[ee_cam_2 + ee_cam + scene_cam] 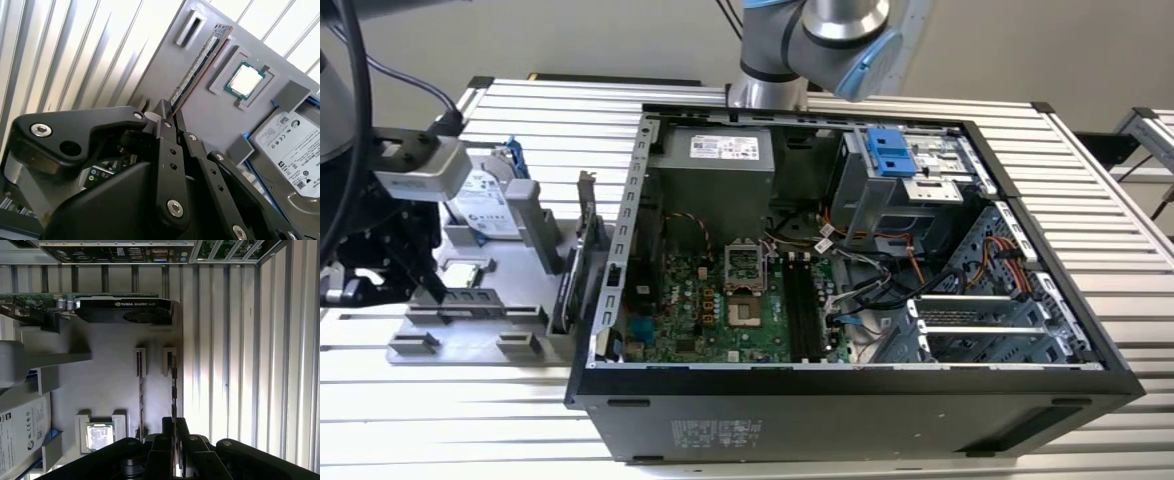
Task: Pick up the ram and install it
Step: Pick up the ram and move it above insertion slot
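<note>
The ram is a long, thin, dark stick held on edge above the grey holder plate. In the first wrist view the ram runs from above a slot block toward my fingers. My gripper has its two black fingers pressed together on the near end of the stick, which is lifted clear of the plate. In the exterior view the gripper is low over the plate at the far left, next to the ram.
On the plate lie a processor chip, a silver hard drive in a blue frame and an upright graphics card. The open computer case with its motherboard stands to the exterior view's right of the plate.
</note>
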Action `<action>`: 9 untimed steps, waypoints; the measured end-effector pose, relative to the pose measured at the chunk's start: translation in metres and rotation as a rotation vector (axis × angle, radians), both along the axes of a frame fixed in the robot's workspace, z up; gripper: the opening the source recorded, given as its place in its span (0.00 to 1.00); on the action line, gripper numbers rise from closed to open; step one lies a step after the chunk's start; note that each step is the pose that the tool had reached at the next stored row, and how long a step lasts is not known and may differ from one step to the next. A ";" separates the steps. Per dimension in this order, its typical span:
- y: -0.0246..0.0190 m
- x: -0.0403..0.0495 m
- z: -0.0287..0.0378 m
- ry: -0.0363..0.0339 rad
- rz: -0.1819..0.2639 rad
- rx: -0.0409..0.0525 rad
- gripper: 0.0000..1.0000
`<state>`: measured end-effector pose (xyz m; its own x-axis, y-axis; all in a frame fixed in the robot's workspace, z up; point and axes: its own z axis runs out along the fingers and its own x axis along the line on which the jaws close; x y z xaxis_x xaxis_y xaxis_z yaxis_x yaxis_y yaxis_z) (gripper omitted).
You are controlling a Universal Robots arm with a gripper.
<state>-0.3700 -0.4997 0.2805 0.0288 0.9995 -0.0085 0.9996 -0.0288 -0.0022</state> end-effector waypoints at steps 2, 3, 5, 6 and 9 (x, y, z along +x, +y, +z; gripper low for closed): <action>0.0000 0.0000 0.0020 0.0000 0.000 0.0000 0.00; 0.0000 0.0000 0.0031 0.0000 0.000 0.0000 0.00; 0.0000 0.0000 0.0050 0.0000 0.000 0.0000 0.00; 0.0000 0.0000 0.0060 0.0000 0.000 0.0000 0.00; 0.0000 0.0000 0.0089 0.0001 0.000 0.0000 0.00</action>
<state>-0.3700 -0.4997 0.2894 0.0288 0.9995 -0.0086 0.9996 -0.0289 -0.0023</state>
